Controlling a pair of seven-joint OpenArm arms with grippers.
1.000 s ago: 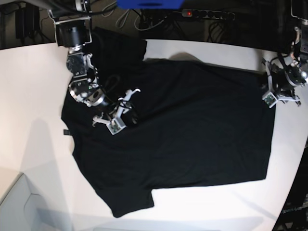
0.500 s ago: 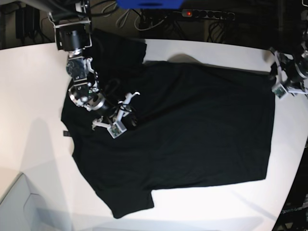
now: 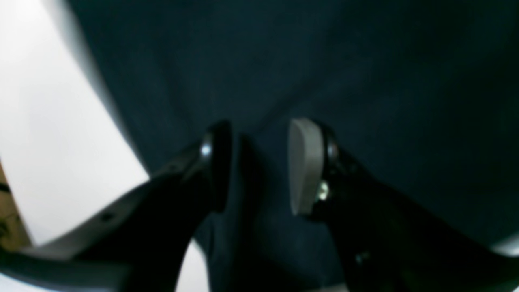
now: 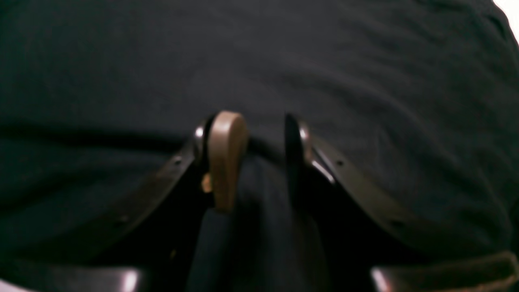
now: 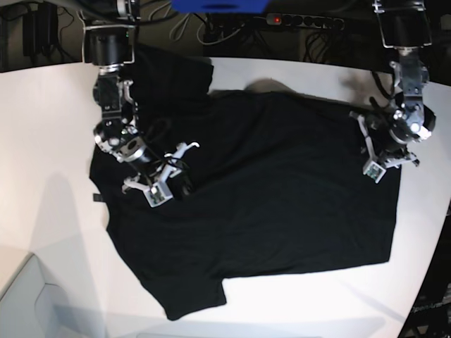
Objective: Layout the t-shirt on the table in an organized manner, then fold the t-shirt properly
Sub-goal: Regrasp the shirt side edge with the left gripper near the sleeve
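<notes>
White table (image 5: 42, 113) under black t-shirt (image 5: 282, 190), both hands part open above the cloth.

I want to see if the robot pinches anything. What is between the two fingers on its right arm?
Nothing sits between the right end effector's fingers, part open above the black t-shirt. The right wrist view shows the empty gap.

Dark floor, power strip (image 5: 304, 21), tangled cables (image 5: 184, 24)

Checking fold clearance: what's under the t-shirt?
Only the white table shows around the t-shirt. Both grippers are part open above the cloth. Anything beneath the black fabric is covered.
</notes>
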